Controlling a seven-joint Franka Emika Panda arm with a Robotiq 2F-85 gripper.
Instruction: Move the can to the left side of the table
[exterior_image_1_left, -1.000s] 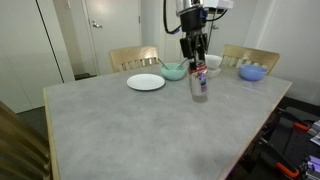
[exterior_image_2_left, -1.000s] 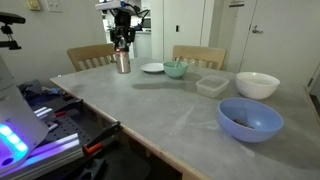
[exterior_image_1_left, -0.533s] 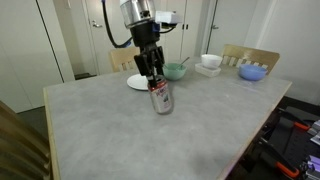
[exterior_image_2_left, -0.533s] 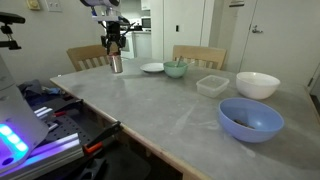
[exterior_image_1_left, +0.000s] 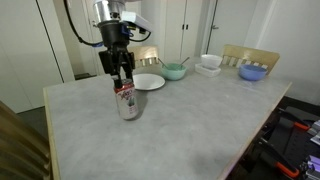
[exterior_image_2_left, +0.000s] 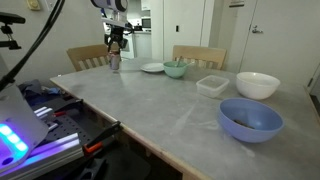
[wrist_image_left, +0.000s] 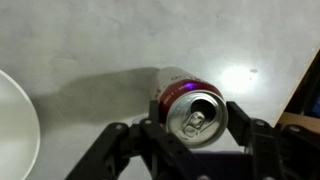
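The can (exterior_image_1_left: 126, 102) is silver with red markings. My gripper (exterior_image_1_left: 124, 84) is shut on its top and holds it upright just above or on the grey speckled table (exterior_image_1_left: 180, 125), near the table's far-left part in this exterior view. In an exterior view the can (exterior_image_2_left: 115, 62) is small at the far corner under the gripper (exterior_image_2_left: 115, 52). In the wrist view the can's open top (wrist_image_left: 195, 115) sits between the two fingers of the gripper (wrist_image_left: 196, 120), a finger pressed on each side.
A white plate (exterior_image_1_left: 149, 82), a green bowl (exterior_image_1_left: 174, 71), a white bowl (exterior_image_1_left: 210, 61), a clear container (exterior_image_2_left: 211, 85) and a blue bowl (exterior_image_1_left: 253, 72) stand along the far side. Wooden chairs (exterior_image_1_left: 250, 55) stand behind. A blue bowl (exterior_image_2_left: 249, 118) and a white bowl (exterior_image_2_left: 257, 84) are close in an exterior view.
My gripper has carried the can across the table away from the bowls, past the white plate, toward the table's far corner. The grip has stayed shut.
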